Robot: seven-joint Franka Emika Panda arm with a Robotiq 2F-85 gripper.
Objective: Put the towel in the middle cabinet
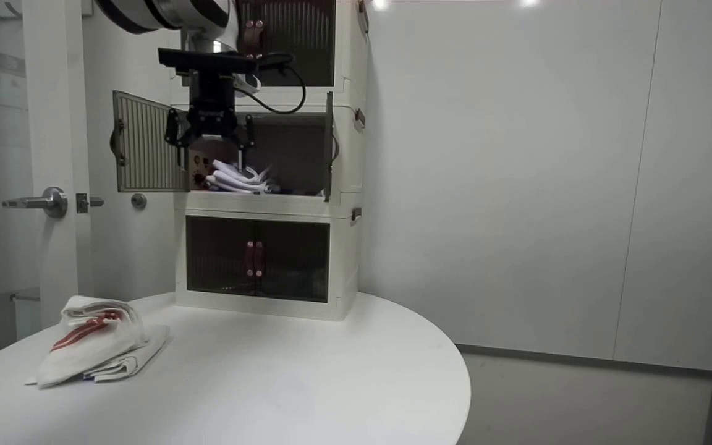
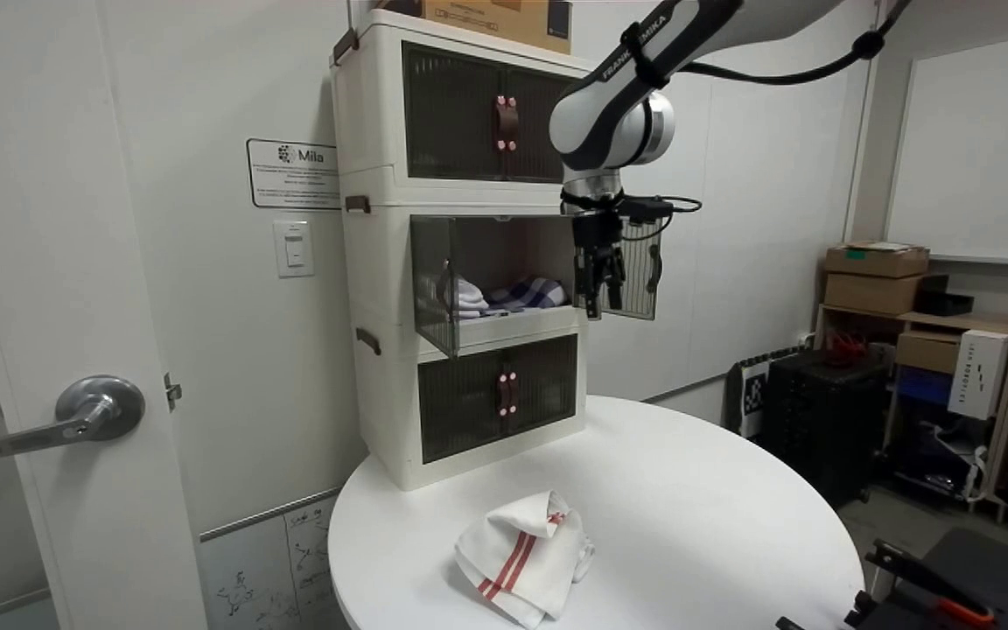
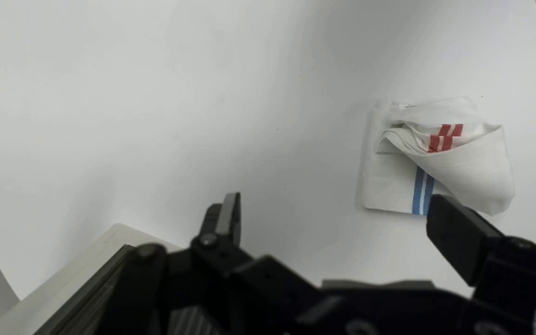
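A crumpled white towel with red stripes (image 1: 93,346) lies on a folded white towel with blue stripes (image 3: 389,181) on the round table. The red-striped towel also shows in an exterior view (image 2: 526,551) and in the wrist view (image 3: 477,172). The middle cabinet (image 1: 257,203) stands with both doors open; its front edge also shows in an exterior view (image 2: 517,329). Folded white cloth (image 1: 235,179) and a blue-and-white cloth (image 2: 535,293) lie inside. My gripper (image 1: 211,161) is open and empty, high above the table in front of the middle cabinet, apart from the towels; its fingers spread wide in the wrist view (image 3: 335,204).
Open cabinet doors (image 1: 149,145) (image 2: 434,284) stick out on both sides of the middle opening, close to the gripper. The upper cabinet (image 2: 482,114) and lower cabinet (image 2: 500,398) are closed. The white round table (image 1: 306,383) carries the cabinet stack. A cardboard box (image 2: 495,22) sits on top.
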